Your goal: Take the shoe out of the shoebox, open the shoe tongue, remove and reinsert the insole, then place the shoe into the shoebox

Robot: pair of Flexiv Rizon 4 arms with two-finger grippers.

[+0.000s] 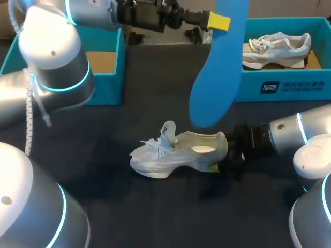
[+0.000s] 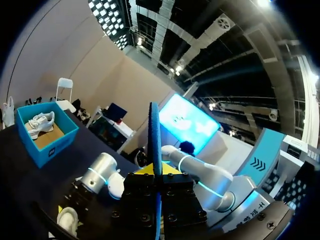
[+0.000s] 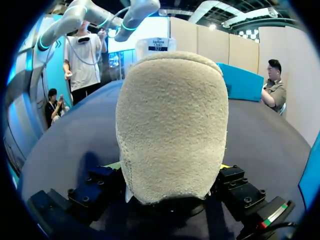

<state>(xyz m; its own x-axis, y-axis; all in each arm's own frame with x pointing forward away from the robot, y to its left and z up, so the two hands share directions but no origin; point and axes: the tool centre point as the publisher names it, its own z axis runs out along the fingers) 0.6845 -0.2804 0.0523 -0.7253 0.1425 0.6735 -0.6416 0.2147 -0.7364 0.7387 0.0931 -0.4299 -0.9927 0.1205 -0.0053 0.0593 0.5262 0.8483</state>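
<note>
blue insole [image 1: 220, 62] — white shoe [image 1: 176, 152], teal shoebox [image 1: 289, 85], dark table [image 1: 103, 134].

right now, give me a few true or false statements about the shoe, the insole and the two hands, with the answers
1. The blue insole sits inside the shoe on the table. False: the left hand holds it up in the air.
2. The right hand grips the shoe at its heel. True.
3. The shoebox on the right holds a second shoe. True.
4. The shoe on the table lies upside down. False: it stands on its sole, opening upward.
</note>
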